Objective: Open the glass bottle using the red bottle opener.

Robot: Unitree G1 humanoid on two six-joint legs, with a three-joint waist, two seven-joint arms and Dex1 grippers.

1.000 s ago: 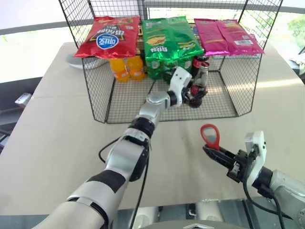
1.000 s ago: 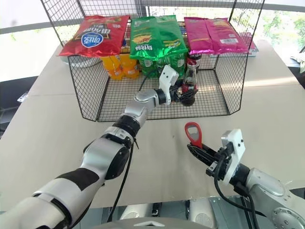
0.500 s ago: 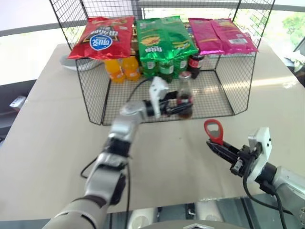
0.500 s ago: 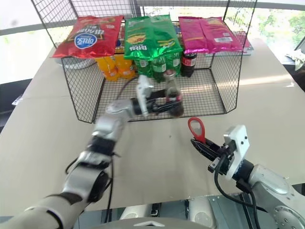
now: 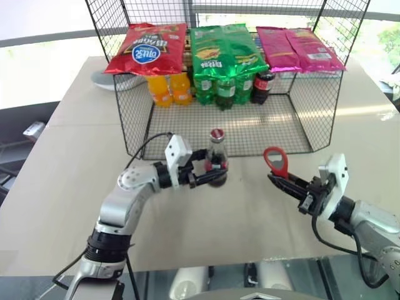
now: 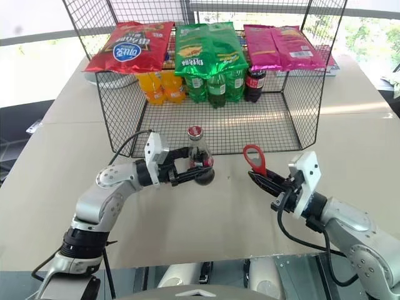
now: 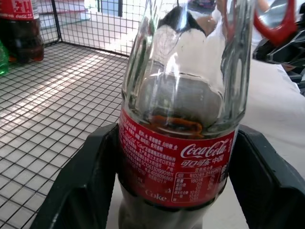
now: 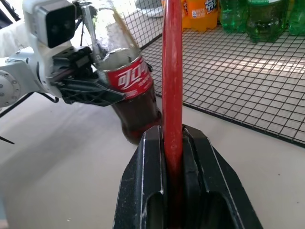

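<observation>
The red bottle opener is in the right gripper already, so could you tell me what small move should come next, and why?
Probably bring the red bottle opener leftward so its ring reaches the red cap of the glass bottle. The left gripper holds the bottle upright, its cap is on, and a gap separates the opener in the right gripper from it.

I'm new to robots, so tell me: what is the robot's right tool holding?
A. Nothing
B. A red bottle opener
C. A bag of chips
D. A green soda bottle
B: the right tool is shut on the handle of the red bottle opener, its ring end pointing up.
</observation>
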